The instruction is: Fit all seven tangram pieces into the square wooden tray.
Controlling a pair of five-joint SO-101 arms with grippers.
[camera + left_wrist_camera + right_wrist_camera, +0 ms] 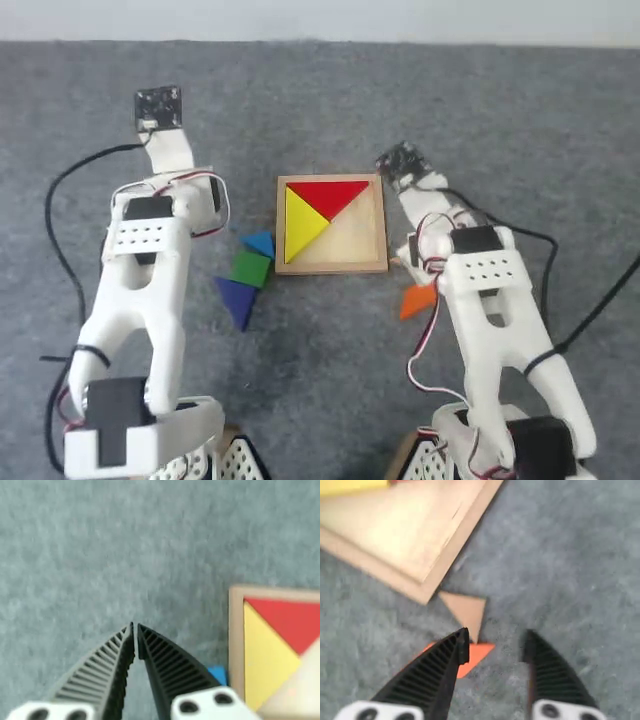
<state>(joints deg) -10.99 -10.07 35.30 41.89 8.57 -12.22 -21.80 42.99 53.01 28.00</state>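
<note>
The square wooden tray (333, 267) lies mid-table holding a red triangle (328, 195) and a yellow triangle (303, 226). Left of it lie a light blue piece (260, 243), a green square (250, 269) and a dark blue triangle (236, 298). An orange piece (418, 300) lies right of the tray, partly under an arm. My right gripper (496, 640) hovers open over a tan triangle (467, 611) and the orange piece (470, 659), just off the tray's corner (422, 587). My left gripper (134, 628) is shut and empty above carpet, beside the tray's rim (235, 635) and the blue piece (218, 673).
Grey carpet covers the table. Both white arms stretch from the near edge toward the tray, one on each side. Black cables (60, 190) trail on the outer sides of the arms. Open carpet lies beyond the tray.
</note>
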